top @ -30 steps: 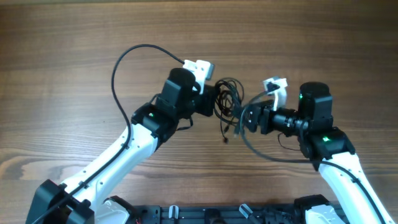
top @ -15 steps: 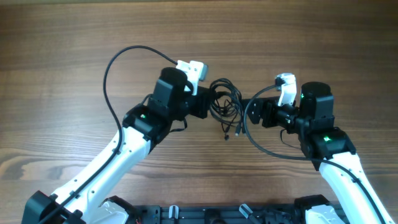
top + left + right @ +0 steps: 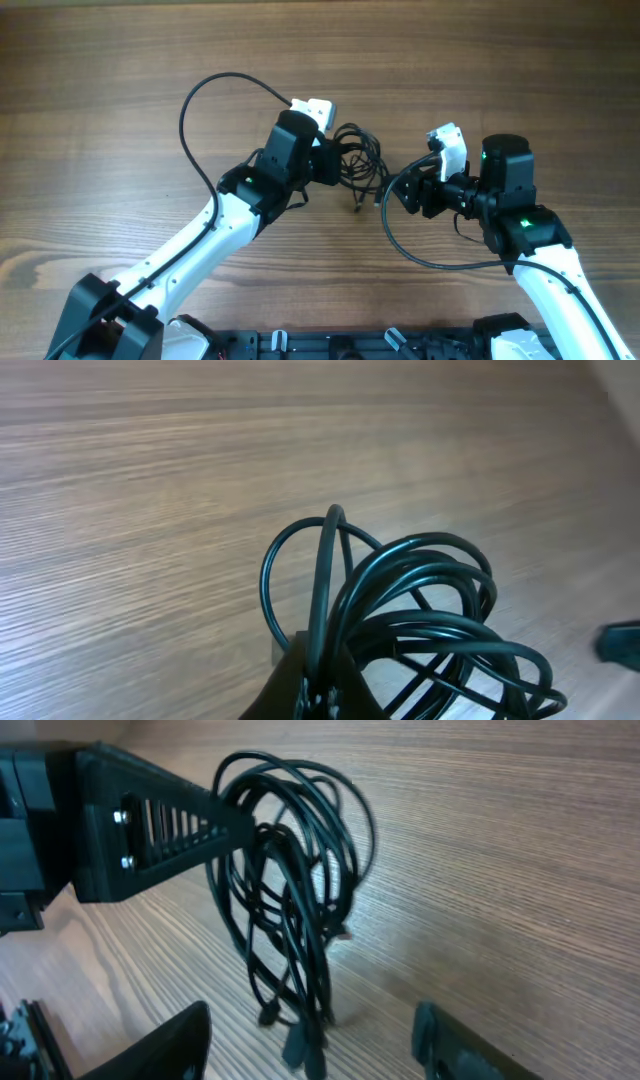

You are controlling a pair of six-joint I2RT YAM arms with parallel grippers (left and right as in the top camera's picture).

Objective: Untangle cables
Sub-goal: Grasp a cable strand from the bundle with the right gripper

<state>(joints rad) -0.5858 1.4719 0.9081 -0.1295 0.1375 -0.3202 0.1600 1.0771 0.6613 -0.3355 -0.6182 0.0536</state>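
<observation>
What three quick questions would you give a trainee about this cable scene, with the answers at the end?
1. True or false: the left gripper is shut on the cables.
2. Multiple choice: the right gripper is A) shut on a plug, B) open beside the cables, C) out of view.
3. Short answer: what does the table look made of?
Key: 1 true; 2 B; 3 wood.
</observation>
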